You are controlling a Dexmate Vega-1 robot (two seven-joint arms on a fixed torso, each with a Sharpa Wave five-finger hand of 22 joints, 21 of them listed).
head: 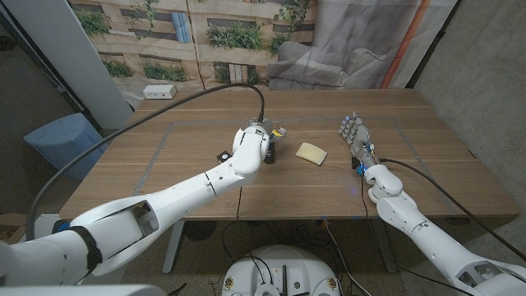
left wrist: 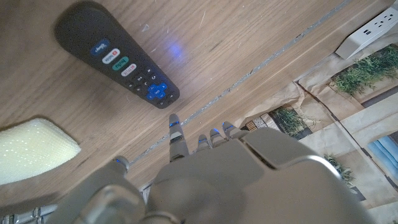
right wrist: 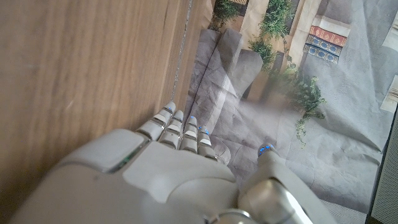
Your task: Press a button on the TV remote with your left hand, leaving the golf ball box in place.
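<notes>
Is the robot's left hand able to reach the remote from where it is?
Probably yes. The left hand hovers right by the remote, a fingertip pointing at its near end with only bare table between. The yellow sponge lies to one side, out of the way.

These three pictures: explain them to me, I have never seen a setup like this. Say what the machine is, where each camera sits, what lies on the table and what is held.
This is a robot with two white arms, each ending in a hand, standing at a wooden table. The wide picture comes from a camera on its head, looking down. The other two come from cameras on its wrists, looking along the back of each hand, so they appear turned.

The left hand hovers at the middle of the table, over a black TV remote; its fingers point toward the remote, and I cannot see them touching it. Beside it lies a pale yellow sponge. The right hand waits at the side with straight fingers. Neither hand holds anything. A white power strip lies at the far edge.
</notes>
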